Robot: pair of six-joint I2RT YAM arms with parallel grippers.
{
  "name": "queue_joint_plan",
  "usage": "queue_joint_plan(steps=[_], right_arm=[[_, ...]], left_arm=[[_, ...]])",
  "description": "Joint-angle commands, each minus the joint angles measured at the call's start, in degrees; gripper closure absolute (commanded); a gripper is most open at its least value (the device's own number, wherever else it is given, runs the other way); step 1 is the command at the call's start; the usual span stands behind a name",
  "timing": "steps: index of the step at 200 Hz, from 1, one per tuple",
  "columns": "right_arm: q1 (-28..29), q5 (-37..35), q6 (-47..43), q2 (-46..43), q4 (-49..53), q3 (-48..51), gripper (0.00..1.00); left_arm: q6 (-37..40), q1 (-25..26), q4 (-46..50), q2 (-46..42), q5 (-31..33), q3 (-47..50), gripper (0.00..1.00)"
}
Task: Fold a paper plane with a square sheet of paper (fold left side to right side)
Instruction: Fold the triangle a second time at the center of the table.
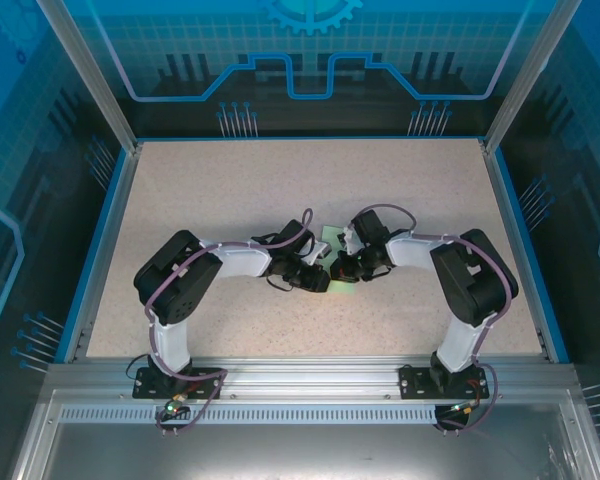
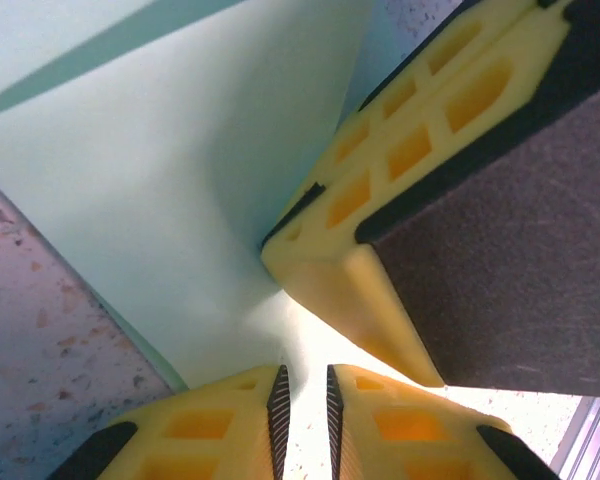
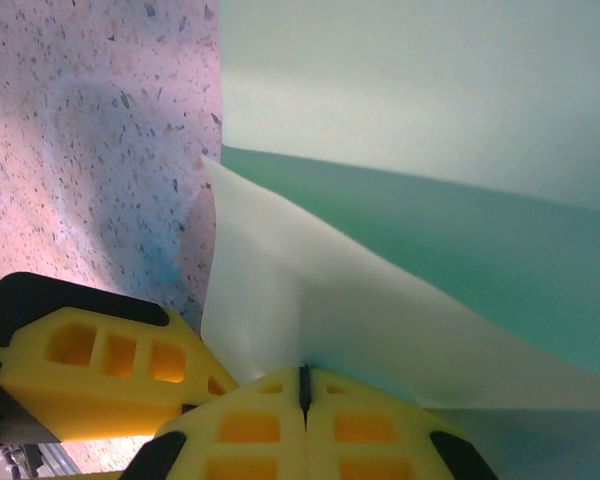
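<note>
Clenched tight, the right fingers [image 3: 295, 388] pinch a raised fold of the square sheet of paper [image 3: 280, 270] in the middle of the counter [image 1: 230, 190]. The left fingers [image 2: 276, 398] stand a slit apart just beside them, with pale paper showing in the slit; whether they grip it cannot be told. The mint-green sheet lies partly flat on the speckled surface, one flap lifted and creased toward the fingertips, and a straight edge runs diagonally across the left wrist view. From above it is mostly hidden under the two wrists. One green patch shows on their far side and another on their near side, so its visible length runs far-to-near, but which way it points cannot be read. Bare counter spreads wide to the left, right and far side, up to the blue rim [image 1: 100, 245]. Both arms' bent elbows flank the sheet, and the aluminium rail [image 1: 310, 372] carrying their bases bounds the near edge.
</note>
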State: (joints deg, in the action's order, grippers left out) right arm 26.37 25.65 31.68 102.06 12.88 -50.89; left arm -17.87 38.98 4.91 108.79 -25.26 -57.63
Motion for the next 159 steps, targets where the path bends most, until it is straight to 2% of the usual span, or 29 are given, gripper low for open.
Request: queue_joint_plan(steps=[1,36,159], right_arm=[[0.67,-3.47,-0.97,1.69,2.94,-1.92,1.00],[-0.38,-8.91,-3.07,2.00,7.36,-3.34,1.00],[-10.53,-11.56,-7.93,4.92,11.67,-7.77,1.00]], left_arm=[[1.70,1.39,3.99,3.53,4.51,0.85,0.78],[1.78,1.36,4.06,3.79,4.60,0.94,0.78],[1.79,1.41,3.54,3.73,4.60,1.64,0.78]])
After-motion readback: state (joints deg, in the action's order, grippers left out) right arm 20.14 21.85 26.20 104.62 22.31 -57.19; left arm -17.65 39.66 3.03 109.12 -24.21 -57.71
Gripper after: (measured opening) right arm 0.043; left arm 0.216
